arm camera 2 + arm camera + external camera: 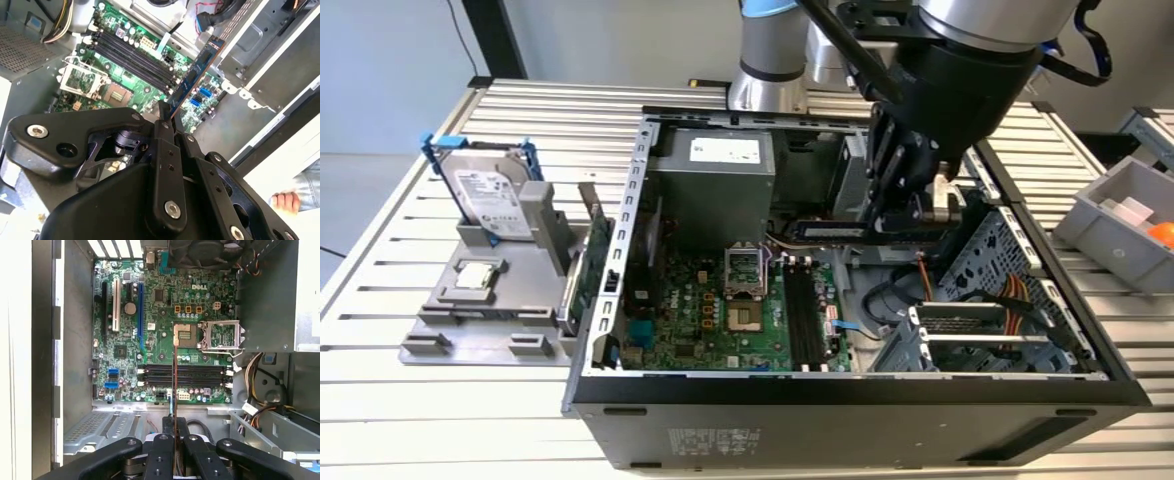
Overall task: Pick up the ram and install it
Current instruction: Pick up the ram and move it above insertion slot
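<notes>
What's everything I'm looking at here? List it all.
computer case: one, black, open, mid-table
motherboard: one, green, inside the case
memory slots: four, black, on the motherboard
ram: one, dark blue, in the hand
hard drive: one, silver in blue bracket, exterior view's left
green card: one, between hard drive and case
bin: one, grey, exterior view's right
table: one, pale metal, under everything
person's fingers: few, outside the case
arm: one, silver and black, over the case
hand: one, black, shut on the ram

Slatted metal table [440,410], pale grey wall [587,40], grey bin [1121,215] alongside.
</notes>
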Motion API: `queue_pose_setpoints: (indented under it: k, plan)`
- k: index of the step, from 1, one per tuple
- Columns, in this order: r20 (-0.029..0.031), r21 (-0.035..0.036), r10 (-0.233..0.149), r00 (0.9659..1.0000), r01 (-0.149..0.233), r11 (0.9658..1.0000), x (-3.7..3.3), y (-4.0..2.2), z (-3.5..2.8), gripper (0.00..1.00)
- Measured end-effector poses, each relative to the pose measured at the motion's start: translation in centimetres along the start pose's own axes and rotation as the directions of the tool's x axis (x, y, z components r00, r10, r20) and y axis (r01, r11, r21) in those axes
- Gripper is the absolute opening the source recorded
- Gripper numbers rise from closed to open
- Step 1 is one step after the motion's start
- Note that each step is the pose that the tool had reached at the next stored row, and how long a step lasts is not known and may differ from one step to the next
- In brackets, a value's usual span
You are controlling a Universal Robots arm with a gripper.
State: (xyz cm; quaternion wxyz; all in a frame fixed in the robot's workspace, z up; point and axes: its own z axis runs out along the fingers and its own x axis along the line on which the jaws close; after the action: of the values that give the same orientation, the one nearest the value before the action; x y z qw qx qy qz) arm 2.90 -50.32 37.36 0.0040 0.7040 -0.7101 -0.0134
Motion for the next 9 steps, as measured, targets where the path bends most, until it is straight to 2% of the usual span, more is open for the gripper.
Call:
queue_pose_setpoints:
  k: [3,9]
  plan:
    - [0.0000,0.0000,0.000,1.0000,0.000,1.0000,-0.17,-0.30,-0.01,0.00]
    - [-0.0003,0.0001,0.000,1.0000,0.000,1.0000,-1.00,-0.31,0.04,0.00]
